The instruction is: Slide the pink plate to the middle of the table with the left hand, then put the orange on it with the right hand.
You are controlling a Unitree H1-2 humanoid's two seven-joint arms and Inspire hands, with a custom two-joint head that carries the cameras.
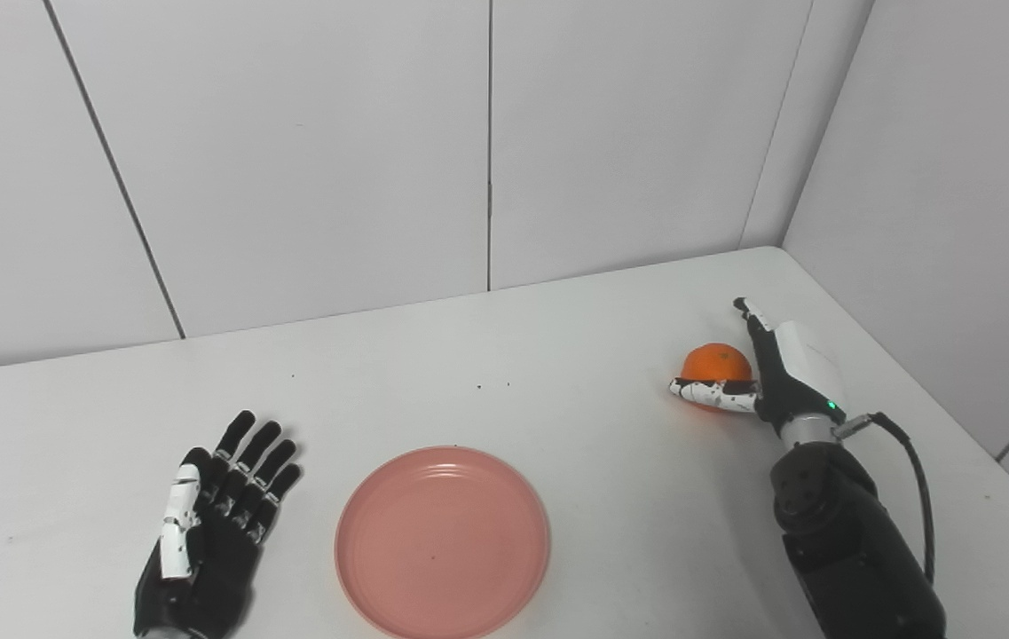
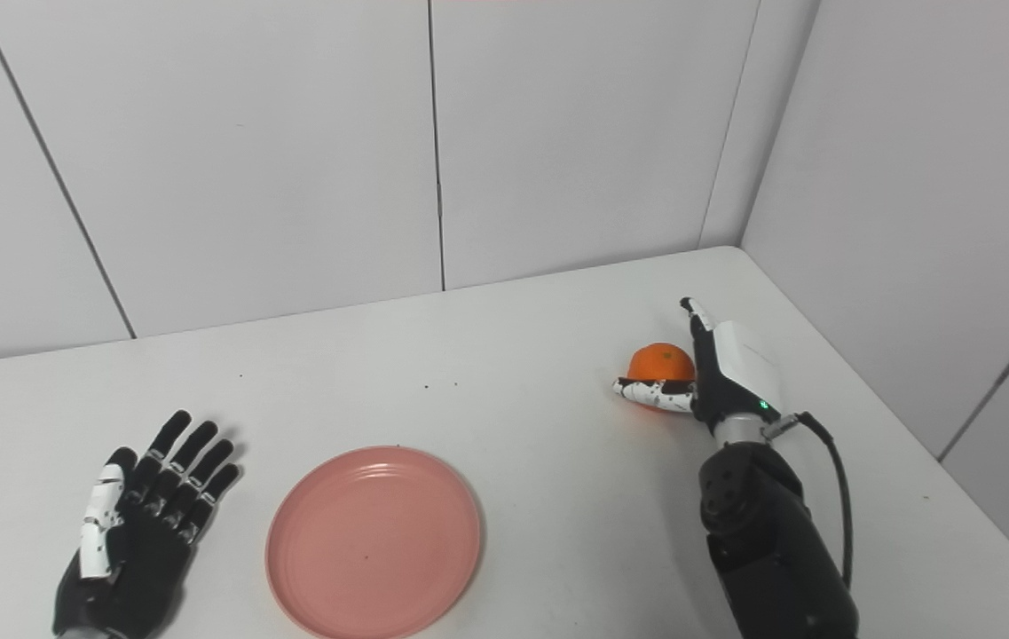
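Left eye view is showing one plate (image 1: 442,541) lying at 6 o'clock on the table (image 1: 557,355), one orange (image 1: 715,364) at 3 o'clock; right hand (image 1: 766,377) is cupping it, grip uncertain; left hand (image 1: 207,524) is resting splayed, empty.

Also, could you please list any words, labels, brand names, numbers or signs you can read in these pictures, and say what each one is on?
None: no readable text in either view.
The pink plate, the orange, the table, the left hand and the right hand bear no lettering.
The right wrist shows only a small green light, not a sign.
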